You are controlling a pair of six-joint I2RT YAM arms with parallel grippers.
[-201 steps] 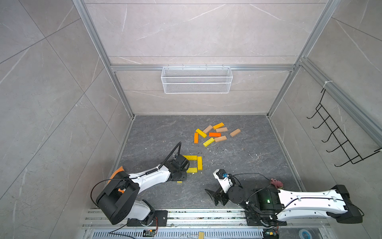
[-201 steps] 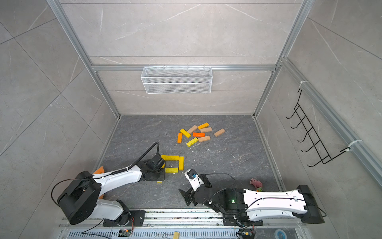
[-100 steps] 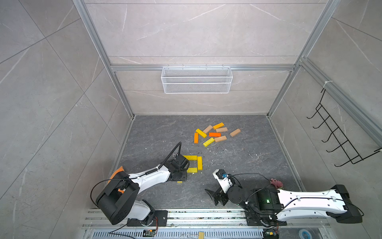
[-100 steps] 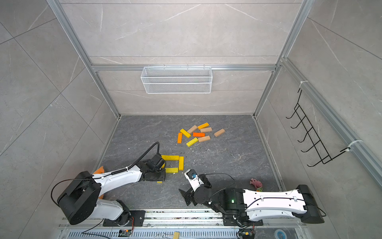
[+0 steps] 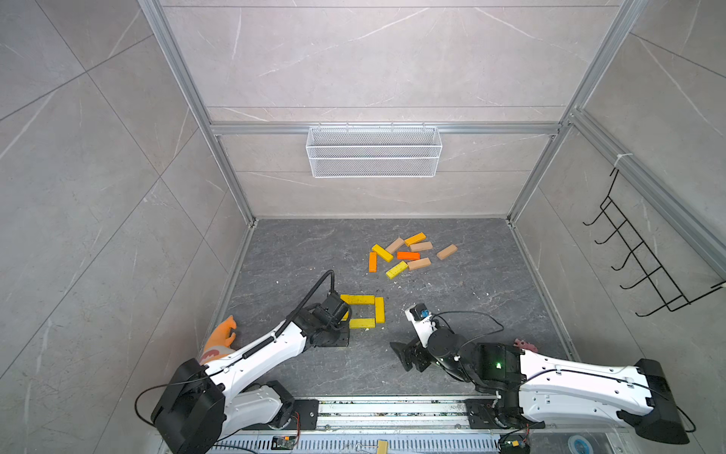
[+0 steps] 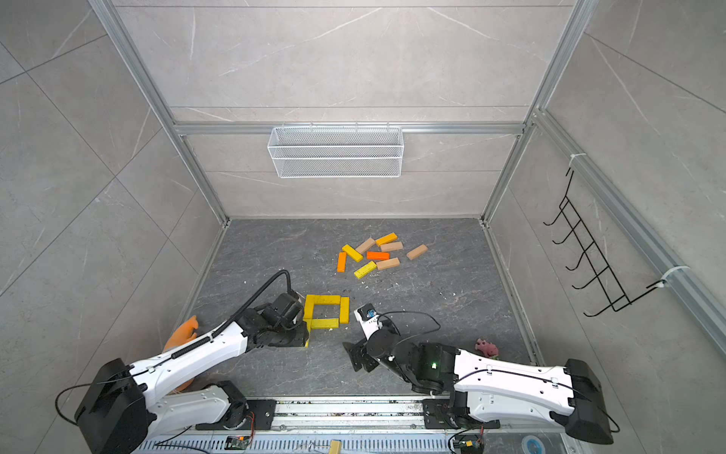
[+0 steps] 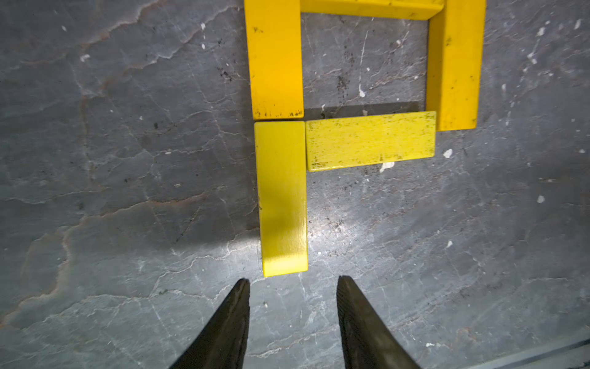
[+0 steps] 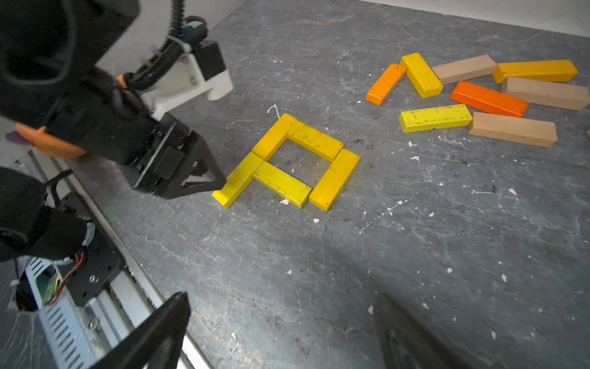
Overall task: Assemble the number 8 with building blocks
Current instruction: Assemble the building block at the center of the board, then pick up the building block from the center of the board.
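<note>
Scuffed yellow bars (image 7: 370,140), probably wood: square outline plus tail.

We are seeing five yellow blocks (image 6: 323,300) lying flat near the worktop's (image 5: 314,251) front edge, left of centre: four touching in a square, the fifth block (image 7: 282,198) running from its corner toward that edge. Nine loose blocks (image 5: 408,256), yellow, orange and tan, are lying scattered nearer the back edge.

Left gripper (image 7: 293,279) parted, empty, nearest yellow block (image 7: 282,198) just ahead, four other blocks (image 7: 370,140) in a square
</note>
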